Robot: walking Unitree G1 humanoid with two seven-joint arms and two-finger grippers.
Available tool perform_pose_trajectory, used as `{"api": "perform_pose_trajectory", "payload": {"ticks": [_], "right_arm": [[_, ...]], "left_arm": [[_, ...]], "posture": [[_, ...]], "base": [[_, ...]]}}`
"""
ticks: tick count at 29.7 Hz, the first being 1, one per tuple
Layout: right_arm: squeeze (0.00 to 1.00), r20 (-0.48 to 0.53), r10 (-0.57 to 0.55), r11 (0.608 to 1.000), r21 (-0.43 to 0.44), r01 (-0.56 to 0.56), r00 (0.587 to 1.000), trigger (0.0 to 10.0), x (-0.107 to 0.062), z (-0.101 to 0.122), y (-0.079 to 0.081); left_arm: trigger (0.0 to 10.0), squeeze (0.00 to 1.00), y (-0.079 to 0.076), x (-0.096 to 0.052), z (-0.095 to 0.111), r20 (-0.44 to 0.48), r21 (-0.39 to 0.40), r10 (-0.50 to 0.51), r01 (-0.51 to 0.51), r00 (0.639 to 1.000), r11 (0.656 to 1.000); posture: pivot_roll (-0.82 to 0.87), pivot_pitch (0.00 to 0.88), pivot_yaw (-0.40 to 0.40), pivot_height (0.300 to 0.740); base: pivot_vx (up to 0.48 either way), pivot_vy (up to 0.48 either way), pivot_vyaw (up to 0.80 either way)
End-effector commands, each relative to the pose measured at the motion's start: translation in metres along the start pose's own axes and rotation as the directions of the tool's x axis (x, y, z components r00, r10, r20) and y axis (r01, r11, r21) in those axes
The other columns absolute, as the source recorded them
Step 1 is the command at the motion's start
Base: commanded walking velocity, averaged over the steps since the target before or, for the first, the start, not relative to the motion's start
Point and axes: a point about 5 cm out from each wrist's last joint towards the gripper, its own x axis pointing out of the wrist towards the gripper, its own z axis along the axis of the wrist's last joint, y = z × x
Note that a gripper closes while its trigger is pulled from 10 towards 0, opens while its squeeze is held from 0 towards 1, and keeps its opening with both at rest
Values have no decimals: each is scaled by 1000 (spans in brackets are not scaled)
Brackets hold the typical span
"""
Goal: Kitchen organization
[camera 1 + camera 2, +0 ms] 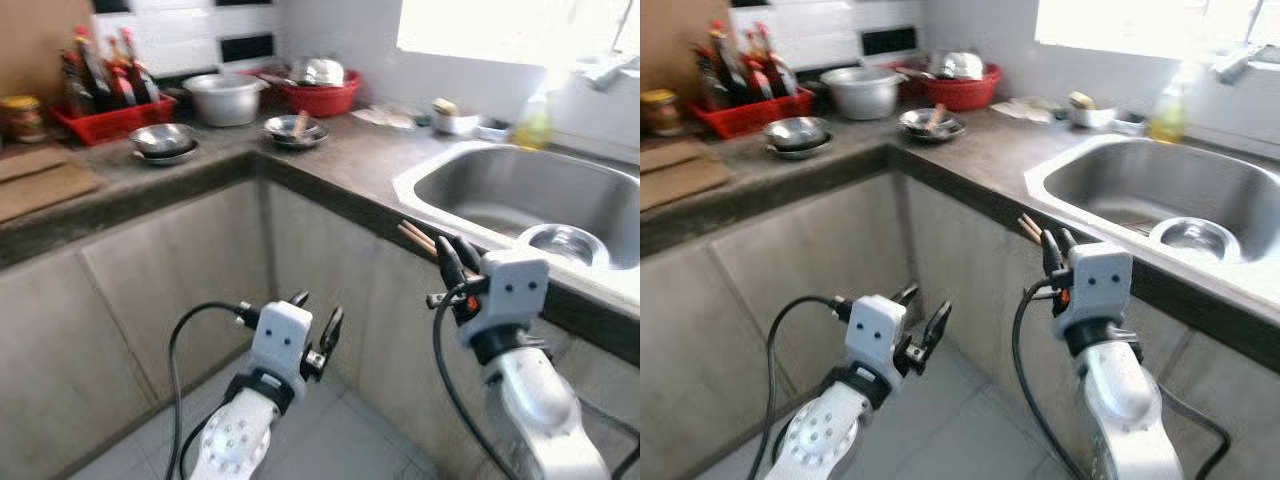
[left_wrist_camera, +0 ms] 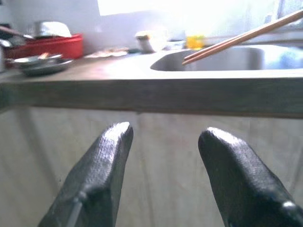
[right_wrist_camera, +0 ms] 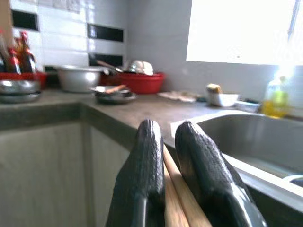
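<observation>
My right gripper [image 1: 453,258] is shut on a pair of wooden chopsticks [image 1: 418,238], held just in front of the counter edge beside the steel sink [image 1: 470,190]. In the right wrist view the chopsticks [image 3: 176,201] lie clamped between the two black fingers [image 3: 142,179]. A steel bowl [image 1: 565,245] sits inside the sink. My left gripper [image 1: 315,322] stands open, low in front of the cabinet, with nothing between its fingers [image 2: 102,170]. In the left wrist view the chopsticks [image 2: 241,37] show above the counter edge.
The L-shaped counter [image 1: 340,150] carries a steel bowl [image 1: 163,140], a bowl with utensils [image 1: 295,130], a metal pot [image 1: 226,98], a red basin [image 1: 322,95], a red tray of sauce bottles [image 1: 105,85] and a cutting board [image 1: 40,180]. A soap bottle [image 1: 533,122] stands behind the sink.
</observation>
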Motion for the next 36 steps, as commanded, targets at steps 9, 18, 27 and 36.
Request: {"api": "perform_pose_trajectory", "payload": {"ticks": [9, 18, 27, 36], "right_arm": [[0, 34, 0, 1000, -11, 1, 999, 10000, 5, 6, 1], [0, 40, -6, 1000, -9, 6, 999, 10000, 7, 7, 0], [0, 39, -13, 1000, -7, 13, 999, 10000, 8, 7, -1], [0, 34, -5, 1000, -19, 6, 999, 10000, 8, 6, -2]], "left_arm": [[10000, 0, 8, 5, 5, 17, 24, 28, -29, 999, 999], [10000, 0, 8, 7, 6, 22, 30, 23, -24, 999, 999], [10000, 0, 7, 6, 5, 19, 29, 14, -15, 1000, 999], [10000, 0, 7, 7, 4, 17, 33, 8, -9, 1000, 999]], "posture": [[-4, 0, -41, 740], [-7, 0, -36, 740], [-7, 0, -38, 740], [-6, 0, -40, 740]], "base": [[28, 0, 0], [287, 0, 0], [316, 0, 0], [320, 0, -781]]}}
